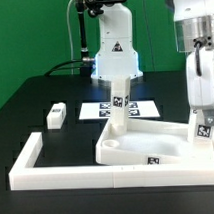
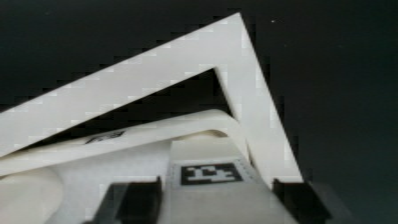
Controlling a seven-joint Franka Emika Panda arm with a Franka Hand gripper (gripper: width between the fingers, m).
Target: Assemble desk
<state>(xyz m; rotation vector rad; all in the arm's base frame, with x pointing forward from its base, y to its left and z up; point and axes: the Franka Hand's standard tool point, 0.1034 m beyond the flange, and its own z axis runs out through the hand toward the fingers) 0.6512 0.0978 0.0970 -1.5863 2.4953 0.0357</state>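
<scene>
The white desk tabletop sits tilted inside the border rail. One white leg with a tag stands upright at its far corner. My gripper is at the exterior view's right, shut on a second tagged leg that it holds upright at the tabletop's right corner. In the wrist view the gripper has its dark fingers on either side of this leg, with the tabletop below. Whether the leg is seated in a hole is hidden. A third leg lies loose on the table at the left.
The long white border rail runs along the front and left; its corner shows in the wrist view. The marker board lies behind the tabletop. The robot base stands at the back.
</scene>
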